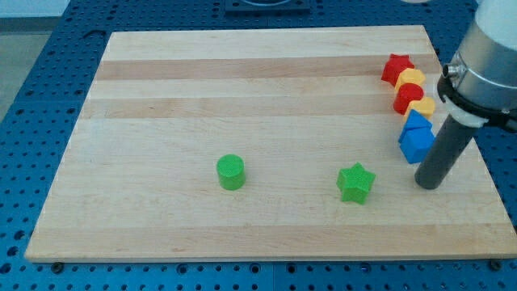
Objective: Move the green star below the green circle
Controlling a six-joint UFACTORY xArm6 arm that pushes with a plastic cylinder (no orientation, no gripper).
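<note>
My tip (429,184) (a bare rod, no gripper to open or close) stands right of the green star (355,182), beside the blue blocks (417,139), so a careless sweep may drag those, not the star, toward the green circle (231,171).

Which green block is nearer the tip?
The green star, toward the view's right. My tip sits to its right, level with it. The green circle lies farther left, beyond the star.

green star (355,182), green circle (231,172), pale wooden board (242,81)
</note>
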